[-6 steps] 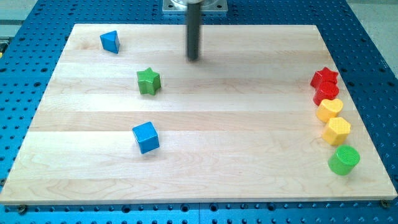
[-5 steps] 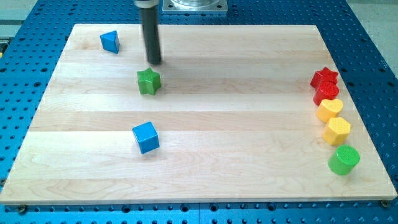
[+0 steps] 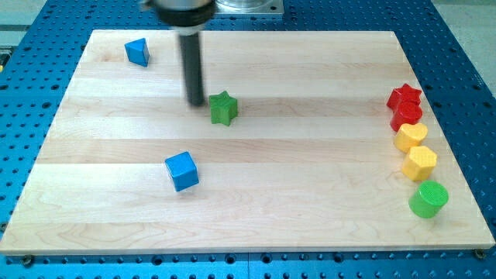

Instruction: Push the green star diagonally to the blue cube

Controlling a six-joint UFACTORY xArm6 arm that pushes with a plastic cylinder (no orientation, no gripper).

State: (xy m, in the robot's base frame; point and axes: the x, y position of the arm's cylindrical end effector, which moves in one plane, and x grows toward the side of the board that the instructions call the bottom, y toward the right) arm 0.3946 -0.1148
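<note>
Board: one pale wooden board [image 3: 256, 217] on a blue perforated bench [image 3: 465, 46]; it carries every block listed below.

Arm: one dark rod coming down from the view's top. My tip [image 3: 194, 103] rests on the board just to the view's left of the green star, close enough that contact cannot be ruled in or out.

Pincer: none fitted. The rod has nothing to open or close and holds nothing; it can only shove.

Green blocks: two. The green star [image 3: 223, 108] sits in the upper middle of the board. The green cylinder [image 3: 428, 199] ends the row at the view's right.

Blue blocks: two. The blue cube [image 3: 182, 171] lies below the star and to the view's left, well apart from it. The blue triangular block [image 3: 137, 52] sits near the top left corner.

Red blocks: two. The red star [image 3: 404, 98] heads the right-hand row, with a second red block [image 3: 408, 116] touching it, shape unclear.

Yellow blocks: two. A yellow heart-like block [image 3: 411, 136] and a yellow hexagon-like block [image 3: 420, 163] sit mid-row.

Progress: not done, by my judgement. The star and cube are still clearly separated.

Remaining: the star needs a diagonal run down and to the view's left. My tip stands on the wrong side for that; it would likely need to get round to the star's upper right first.
</note>
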